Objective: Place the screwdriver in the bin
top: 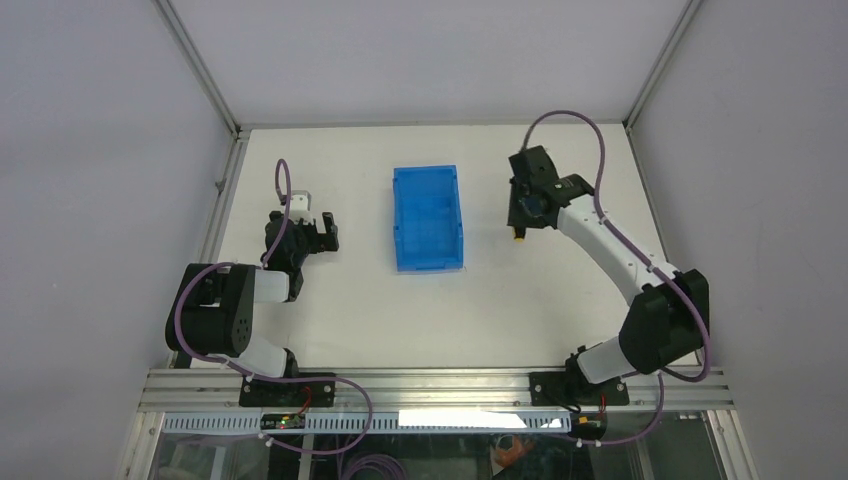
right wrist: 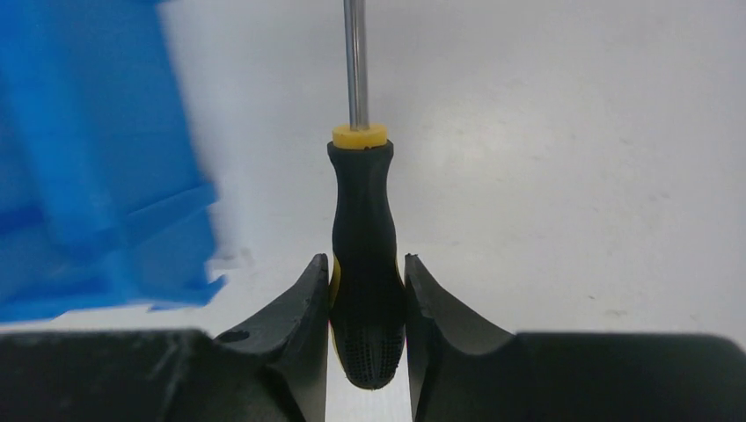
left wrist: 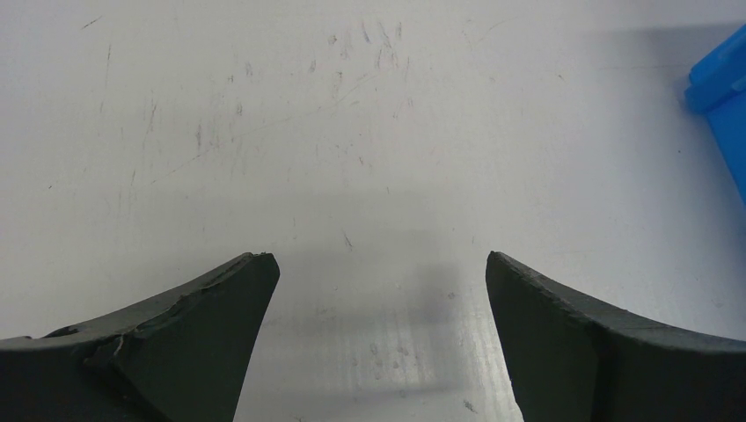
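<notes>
The screwdriver (right wrist: 361, 211), black-handled with a yellow collar and a thin metal shaft, points away from the right wrist camera. My right gripper (right wrist: 366, 264) is shut on the lower part of its handle, both fingers pressed against it. Seen from above, that gripper (top: 520, 222) is right of the blue bin (top: 400, 225), and only a yellow bit of the screwdriver (top: 518, 237) shows under it. The bin's wall (right wrist: 88, 158) is blurred at the left of the right wrist view. My left gripper (left wrist: 383, 264) stands open over bare table, left of the bin (left wrist: 721, 88).
A metal frame rail (top: 225, 200) runs along the table's left edge, with grey walls behind and to the sides. The left arm's base (top: 215, 320) sits at the near left, the right arm's base (top: 660, 320) at the near right.
</notes>
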{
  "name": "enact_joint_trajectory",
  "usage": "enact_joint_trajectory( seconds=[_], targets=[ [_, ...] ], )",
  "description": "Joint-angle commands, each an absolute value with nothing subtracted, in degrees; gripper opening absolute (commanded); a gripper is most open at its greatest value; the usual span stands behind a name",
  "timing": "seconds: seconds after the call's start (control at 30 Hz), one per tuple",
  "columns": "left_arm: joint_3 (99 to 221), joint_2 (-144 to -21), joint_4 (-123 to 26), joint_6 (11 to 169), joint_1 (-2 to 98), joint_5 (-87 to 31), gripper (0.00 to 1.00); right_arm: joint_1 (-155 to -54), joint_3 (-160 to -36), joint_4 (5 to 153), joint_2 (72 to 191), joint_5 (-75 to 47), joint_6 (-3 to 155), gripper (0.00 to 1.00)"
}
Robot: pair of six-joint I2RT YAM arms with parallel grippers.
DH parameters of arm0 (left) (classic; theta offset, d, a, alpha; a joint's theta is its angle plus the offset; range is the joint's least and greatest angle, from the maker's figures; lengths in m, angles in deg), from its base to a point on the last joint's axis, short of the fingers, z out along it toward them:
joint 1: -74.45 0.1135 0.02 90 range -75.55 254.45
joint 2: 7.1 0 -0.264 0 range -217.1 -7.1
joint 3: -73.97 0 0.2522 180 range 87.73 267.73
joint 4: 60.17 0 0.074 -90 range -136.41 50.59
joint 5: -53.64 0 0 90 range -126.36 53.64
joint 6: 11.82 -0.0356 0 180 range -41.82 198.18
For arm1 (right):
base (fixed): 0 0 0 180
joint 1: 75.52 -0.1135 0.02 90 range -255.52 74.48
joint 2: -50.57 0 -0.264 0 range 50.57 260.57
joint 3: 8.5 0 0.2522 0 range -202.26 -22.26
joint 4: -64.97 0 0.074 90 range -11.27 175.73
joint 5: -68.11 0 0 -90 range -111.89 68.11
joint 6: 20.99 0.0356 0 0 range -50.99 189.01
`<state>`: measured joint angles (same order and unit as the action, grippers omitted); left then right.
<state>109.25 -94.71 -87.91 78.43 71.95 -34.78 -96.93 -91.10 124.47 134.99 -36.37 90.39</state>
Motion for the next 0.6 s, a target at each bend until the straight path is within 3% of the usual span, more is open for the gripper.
enact_joint_trajectory(
  seconds=[0.0,0.23,0.57],
  targets=[
    [111.0,-92.9,-89.6,79.1,72.5,-34.2,0.99,-108.0,-99.5,125.1,134.1,-32.6,85.5,0.00],
    [111.0,-92.9,-89.6,79.1,72.5,-34.2,0.99,-120.0,-108.8,123.5,143.3,-30.8,80.9,0.00],
    [111.0,-92.9,-89.6,79.1,72.5,-34.1,0.99,-122.0,-106.7,116.5,150.7,-33.4,82.4,0.09]
  ],
)
